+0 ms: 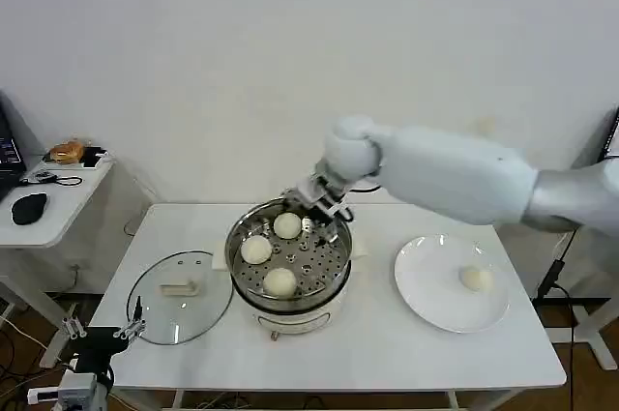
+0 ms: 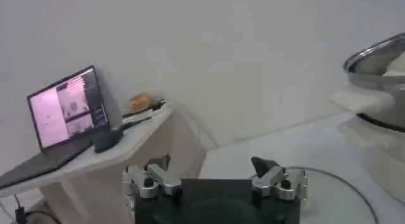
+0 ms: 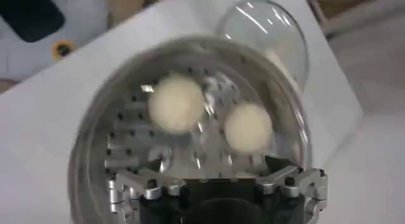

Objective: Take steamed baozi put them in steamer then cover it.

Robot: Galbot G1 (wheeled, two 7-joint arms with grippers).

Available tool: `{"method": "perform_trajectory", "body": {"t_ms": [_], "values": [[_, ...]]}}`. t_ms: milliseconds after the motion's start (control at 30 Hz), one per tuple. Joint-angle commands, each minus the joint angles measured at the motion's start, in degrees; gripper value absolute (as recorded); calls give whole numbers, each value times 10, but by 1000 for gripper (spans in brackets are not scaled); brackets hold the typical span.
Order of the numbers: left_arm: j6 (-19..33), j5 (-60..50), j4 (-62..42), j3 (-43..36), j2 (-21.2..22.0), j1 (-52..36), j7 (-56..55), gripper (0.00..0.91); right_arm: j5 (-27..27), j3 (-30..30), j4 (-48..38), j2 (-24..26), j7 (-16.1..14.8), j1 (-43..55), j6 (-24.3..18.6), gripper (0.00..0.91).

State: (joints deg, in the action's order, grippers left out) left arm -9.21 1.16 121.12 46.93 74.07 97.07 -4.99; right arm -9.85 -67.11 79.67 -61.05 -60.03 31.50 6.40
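1. Steamed baozi: three lie on the perforated tray in the steamer (image 1: 290, 261); the last baozi (image 1: 475, 278) sits on the white plate (image 1: 426, 295), right side of the tabletop. Small, round, smooth, cream-white.
2. Handling, judged: light, soft, easily dented; take across the widest part with a gentle squeeze.
3. Cover (image 1: 180, 296): clear glass, metal rim, flat left of the steamer; likely fragile, lift by its bar handle.
4. Right gripper (image 1: 324, 208): over the steamer's far rim, jaws spread, empty.
5. Left gripper (image 2: 215, 181): raised at the tabletop's left edge, jaws spread.

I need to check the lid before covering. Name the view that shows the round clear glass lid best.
Head view: the whole round clear glass lid lies flat beside the steamer. Right wrist view catches part of it behind the steamer; left wrist view, just its rim.
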Motion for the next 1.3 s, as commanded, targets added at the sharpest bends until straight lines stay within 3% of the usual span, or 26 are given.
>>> {"method": "perform_trajectory", "body": {"t_ms": [33,200,400,533,700,867,1300], "values": [[-3,0,4,-14,-9,-6,1,907,-24,1,41,179,3,23,58,907],[-5,-1,8,-28,-13,-12,1,907,9,11,75,303,-2,-21,62,907],[-6,-4,7,-43,-12,-14,0,907,59,40,66,374,1,-97,49,907],[-4,-5,3,-48,-9,-13,0,907,99,151,46,397,3,-211,45,907],[-4,-8,-1,-49,-10,-12,0,907,139,224,14,397,5,-322,35,907],[-5,-8,0,-46,-10,-10,0,907,161,264,-23,376,8,-362,35,907],[-3,-7,-8,-36,-12,-4,1,907,189,303,-133,293,12,-390,31,907]]}}
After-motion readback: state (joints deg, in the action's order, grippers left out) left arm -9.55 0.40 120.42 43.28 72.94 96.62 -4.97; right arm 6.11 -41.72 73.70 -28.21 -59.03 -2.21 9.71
